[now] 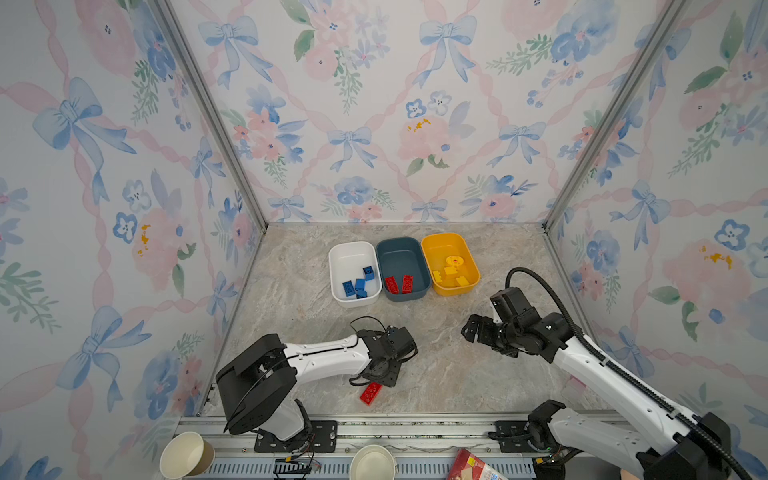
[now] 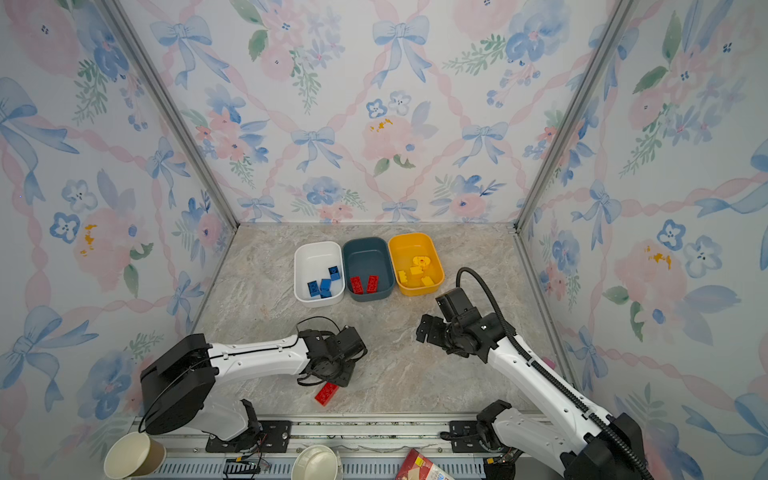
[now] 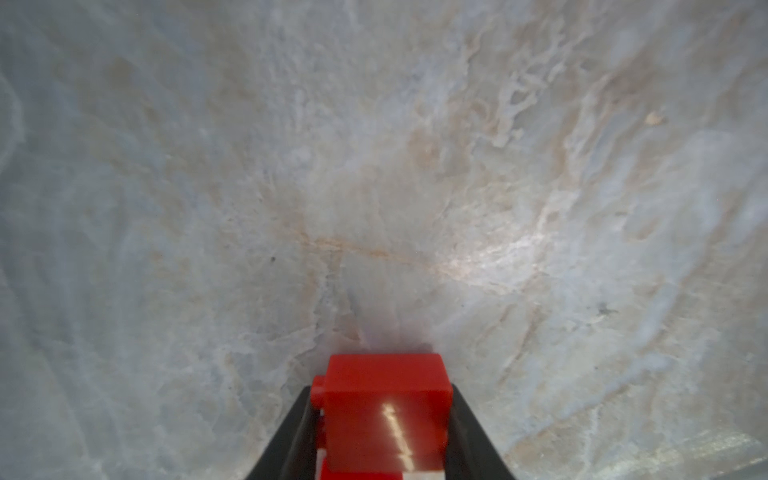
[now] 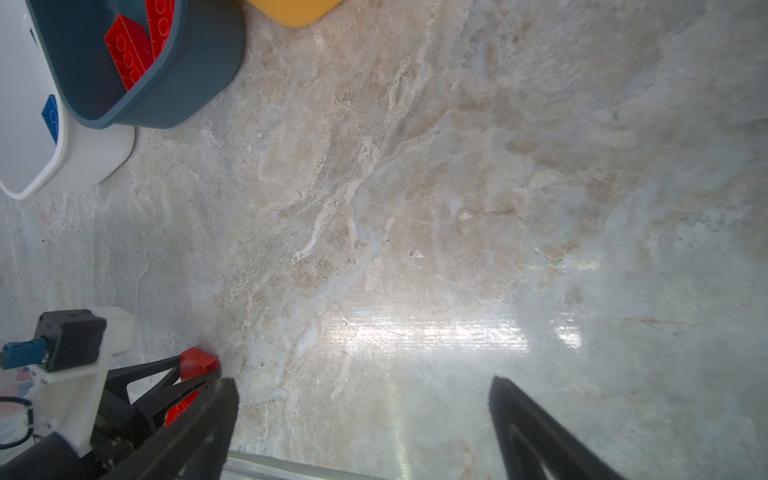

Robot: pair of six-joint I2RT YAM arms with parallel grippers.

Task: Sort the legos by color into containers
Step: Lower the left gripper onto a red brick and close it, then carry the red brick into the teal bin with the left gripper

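1. At the front edge of the table [image 1: 449,386], the left gripper [image 3: 382,391] stands over one of two loose red bricks [image 1: 371,393], its jaws pressed on both long flanks. The other brick lies diagonally, its long axis running near-left to far-right, and is clear of the fingers.
2. Mid-table, the right gripper [image 4: 361,388] hangs with jaws wide apart on nothing, well apart from the bricks. The left arm is plainly nearer.
3. Farthest back, the teal tub [image 1: 401,240] holds two red bricks [image 1: 392,284]. It sits between the white tub [image 1: 351,244] and the yellow tub [image 1: 442,235], beyond and slightly right of the grip, and is the likely destination.
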